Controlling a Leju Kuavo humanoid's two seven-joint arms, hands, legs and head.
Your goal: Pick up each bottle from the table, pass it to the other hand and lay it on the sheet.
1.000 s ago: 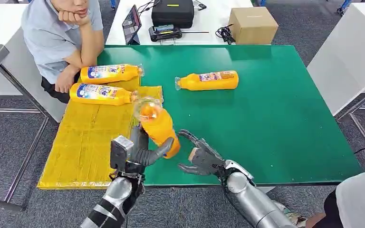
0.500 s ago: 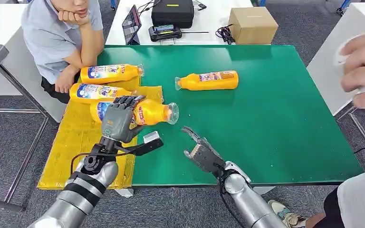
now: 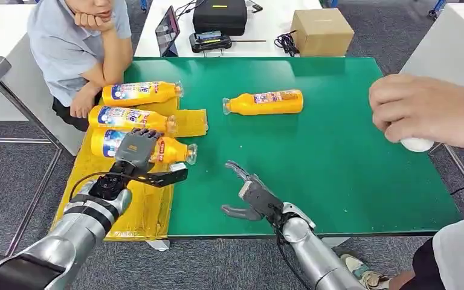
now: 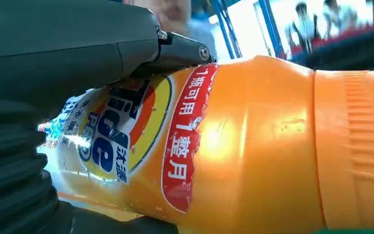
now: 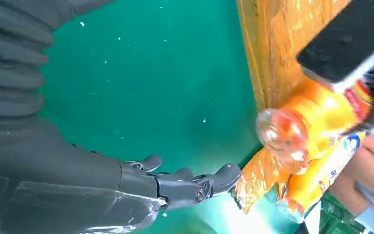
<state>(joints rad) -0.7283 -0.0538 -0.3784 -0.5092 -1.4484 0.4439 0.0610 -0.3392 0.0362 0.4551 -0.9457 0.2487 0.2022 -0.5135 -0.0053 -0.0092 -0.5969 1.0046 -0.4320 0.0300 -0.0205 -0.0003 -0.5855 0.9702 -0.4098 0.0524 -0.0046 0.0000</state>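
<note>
My left hand (image 3: 135, 152) grips an orange bottle (image 3: 172, 150) lying on its side over the yellow sheet (image 3: 96, 199), cap toward the green table. The left wrist view has the same bottle (image 4: 253, 146) close up, its label under my fingers (image 4: 78, 44). Two more orange bottles (image 3: 139, 92) (image 3: 130, 118) lie on the sheet behind it. A fourth bottle (image 3: 264, 102) lies on the green table (image 3: 350, 157) at mid-depth. My right hand (image 3: 252, 198) hovers empty near the table's front edge, fingers (image 5: 195, 187) spread.
A seated person (image 3: 75, 42) leans on the table's far left corner beside the sheet. Another person's hand (image 3: 426, 109) holding something white reaches in over the right edge. A tablet, black case and cardboard box (image 3: 321, 31) stand on the white table behind.
My left hand has carried the bottle left and down toward the sheet beside the other two. The person's hand at the right has come further in. My right hand has barely moved.
</note>
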